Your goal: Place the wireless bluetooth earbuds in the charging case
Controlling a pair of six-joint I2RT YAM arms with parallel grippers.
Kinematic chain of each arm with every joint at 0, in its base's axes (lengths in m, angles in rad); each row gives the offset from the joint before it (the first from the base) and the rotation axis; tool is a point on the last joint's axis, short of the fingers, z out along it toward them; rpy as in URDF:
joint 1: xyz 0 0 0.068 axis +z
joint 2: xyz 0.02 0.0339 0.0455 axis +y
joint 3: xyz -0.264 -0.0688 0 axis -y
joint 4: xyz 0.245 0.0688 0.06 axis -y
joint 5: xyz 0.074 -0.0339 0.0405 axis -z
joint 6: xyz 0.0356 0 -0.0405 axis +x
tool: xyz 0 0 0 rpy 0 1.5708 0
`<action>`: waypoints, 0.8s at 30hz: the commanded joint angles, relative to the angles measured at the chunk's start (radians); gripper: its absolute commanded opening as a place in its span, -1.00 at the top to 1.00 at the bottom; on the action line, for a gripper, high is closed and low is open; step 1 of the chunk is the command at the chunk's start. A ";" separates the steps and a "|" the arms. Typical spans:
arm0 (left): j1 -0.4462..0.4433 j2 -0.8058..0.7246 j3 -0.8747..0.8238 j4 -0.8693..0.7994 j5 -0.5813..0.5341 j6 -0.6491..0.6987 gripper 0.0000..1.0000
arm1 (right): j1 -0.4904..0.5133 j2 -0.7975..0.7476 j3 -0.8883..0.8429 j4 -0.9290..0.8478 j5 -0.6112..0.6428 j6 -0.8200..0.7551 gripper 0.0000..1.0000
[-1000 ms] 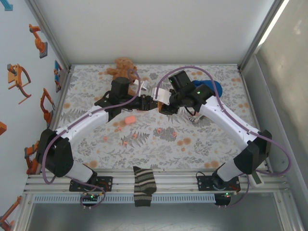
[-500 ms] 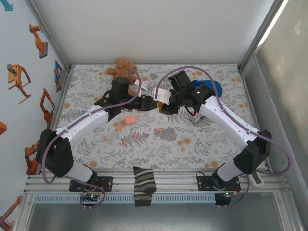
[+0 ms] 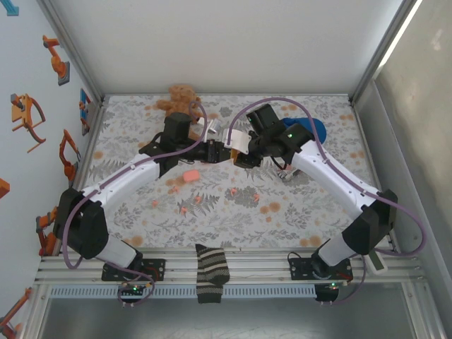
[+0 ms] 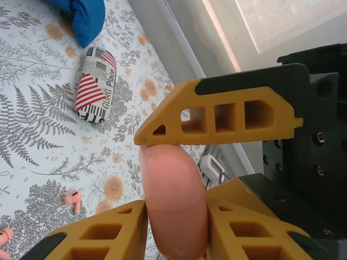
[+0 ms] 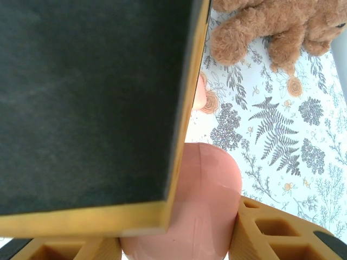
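Observation:
A salmon-pink charging case point(image 4: 174, 203) hangs above the middle of the table, its lid seam closed. My left gripper point(image 4: 176, 214) is shut on it, a yellow finger against each side. My right gripper point(image 5: 181, 230) is shut on the same case point(image 5: 203, 200) from the opposite side, with one of its fingers point(image 4: 217, 116) on either side of the case. In the top view the two grippers meet, left point(image 3: 217, 152) and right point(image 3: 241, 155). Tiny pink earbuds lie on the floral cloth, one point(image 4: 73, 199) below the case, others point(image 3: 198, 200) point(image 3: 233, 191) toward the front.
A second pink case point(image 3: 189, 175) lies left of centre. A brown teddy bear point(image 3: 181, 99) sits at the back, a blue object point(image 3: 312, 129) at the back right, and a striped pouch point(image 4: 95, 84) beside the right arm. A striped sock point(image 3: 210, 272) hangs over the front rail.
My left gripper's fingers have drawn in onto the pink case. Both arms have stayed almost where they were.

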 commanded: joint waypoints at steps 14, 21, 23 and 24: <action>0.013 -0.032 -0.008 0.041 0.008 0.022 0.58 | 0.003 -0.030 -0.015 0.027 0.006 0.050 -0.18; 0.112 -0.141 -0.139 0.189 -0.003 0.014 0.67 | -0.065 -0.163 -0.118 0.141 -0.142 0.162 -0.48; 0.143 -0.172 -0.178 0.228 0.000 0.030 0.69 | -0.094 -0.216 -0.167 0.204 -0.215 0.211 -0.54; 0.154 -0.189 -0.196 0.252 -0.001 0.048 0.69 | -0.114 -0.244 -0.196 0.241 -0.259 0.243 -0.55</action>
